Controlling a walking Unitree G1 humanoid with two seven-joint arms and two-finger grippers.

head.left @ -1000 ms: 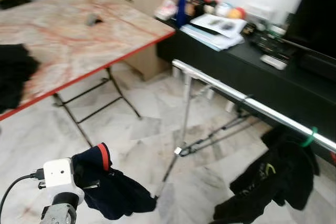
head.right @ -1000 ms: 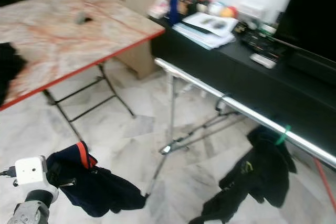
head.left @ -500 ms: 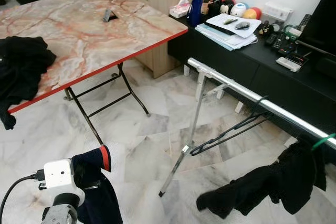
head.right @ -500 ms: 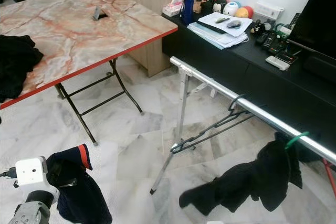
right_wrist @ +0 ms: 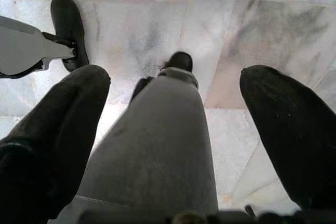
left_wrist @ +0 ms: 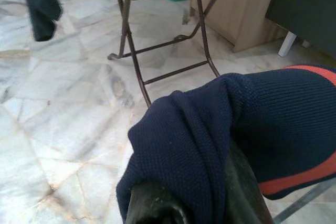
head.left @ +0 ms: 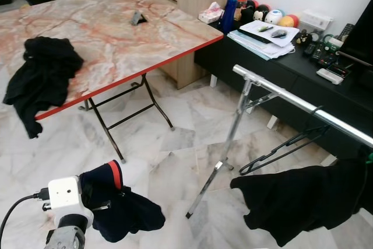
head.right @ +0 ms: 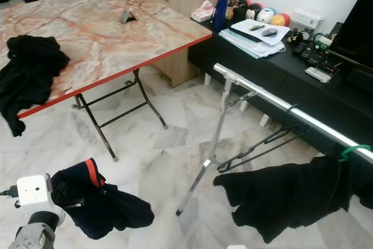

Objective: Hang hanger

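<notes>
The left gripper (left_wrist: pixel 210 203) holds a navy garment (head.left: pixel 125 208) low over the floor, jaws closed on it; the right gripper (right_wrist: pixel 173 129) hangs with jaws wide. An empty black hanger (head.left: pixel 285 147) hangs on the silver rail (head.left: pixel 291 102), beside a black garment (head.left: pixel 303 199).

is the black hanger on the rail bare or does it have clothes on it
Bare. The black hanger hooks over the silver rail with nothing on its wire frame; the black garment hangs separately from a green hanger further along.
</notes>
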